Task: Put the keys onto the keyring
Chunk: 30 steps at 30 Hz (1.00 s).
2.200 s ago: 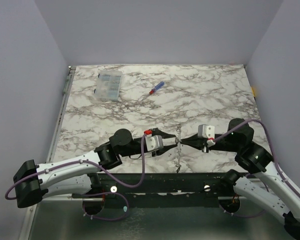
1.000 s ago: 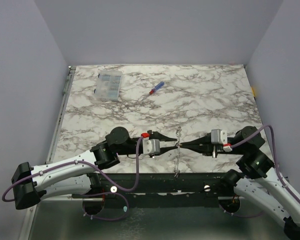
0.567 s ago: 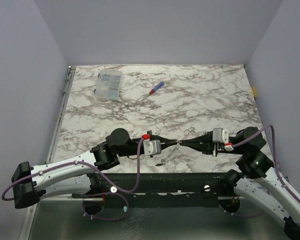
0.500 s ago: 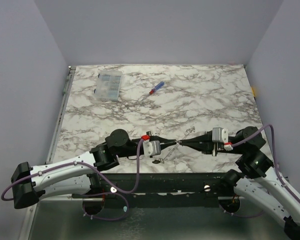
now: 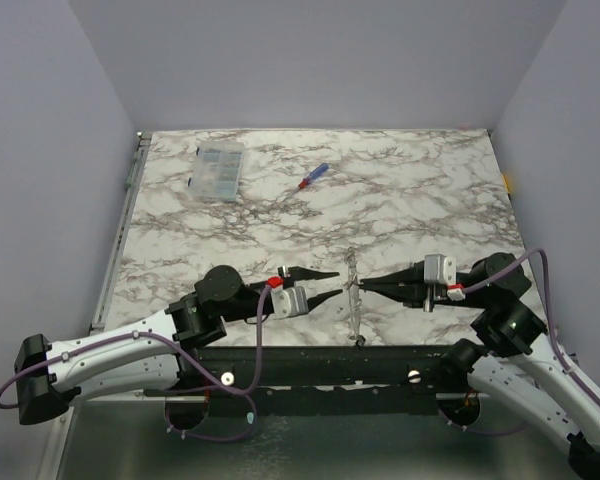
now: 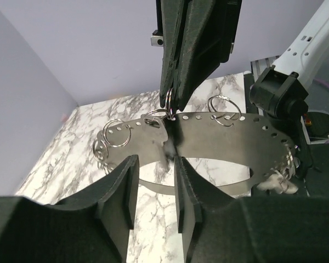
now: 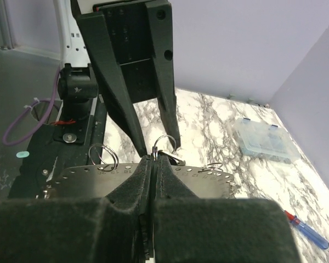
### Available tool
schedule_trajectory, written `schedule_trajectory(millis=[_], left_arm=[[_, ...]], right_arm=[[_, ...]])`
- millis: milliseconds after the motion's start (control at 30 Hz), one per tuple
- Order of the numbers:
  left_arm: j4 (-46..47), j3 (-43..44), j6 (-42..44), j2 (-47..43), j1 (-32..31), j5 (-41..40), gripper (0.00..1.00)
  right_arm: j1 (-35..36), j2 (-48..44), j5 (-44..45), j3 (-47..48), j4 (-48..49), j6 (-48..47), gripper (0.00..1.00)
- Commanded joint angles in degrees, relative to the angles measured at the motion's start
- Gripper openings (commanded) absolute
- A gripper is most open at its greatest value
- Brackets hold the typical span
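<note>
well, the keyring [image 6: 219, 137] hangs off the table [image 5: 430, 200] near the front edge, a curved grey strip punched with holes and carrying several small wire rings [image 6: 116, 133]. the right gripper [image 5: 358, 288] is clenched on a small wire ring at the strip's upper edge, fingers pressed flat together with the metal pinched between them. the left gripper [image 5: 338, 283] faces it from the other side, released and grasping nothing, its two fingers spread with a clear gap. the keyring sits just beyond those fingertips. from the right wrist, the left fingers stand either side of one small ring rising from the strip; whether they touch the metal i cannot tell. a pale tag hangs at one end of the strip. well apart, at the far left of the table, lies a clear compartment box [image 5: 218, 170], with a red-and-blue screwdriver [image 5: 313, 176] beside it. nothing lies between the two grippers but the strip itself and a key on a ring.
</note>
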Motion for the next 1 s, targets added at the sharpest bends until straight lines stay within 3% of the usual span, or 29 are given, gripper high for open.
schedule_trajectory(millis=[0,233,633,967], left_arm=[[-3.3,0.7,1.1,-2.8,0.0,0.8,0.4],[-9.2,6.5,2.1,-2.2,0.0,4.6,0.42],[-11.2,12.5,4.5,4.2,0.0,15.1,0.43],[-12.1,13.1,7.2,7.3,-0.1,14.6,0.42]], right_arm=[[0.2,-0.3,-0.3,1.0,0.9,-0.6,0.0],[0.2,0.8,-4.0,3.9,-6.5,-3.5,0.01],[0.2,2.0,-5.9,7.0,-12.7,-5.7,0.01],[0.2,2.0,-6.3,7.6,-13.3,-5.7,0.0]])
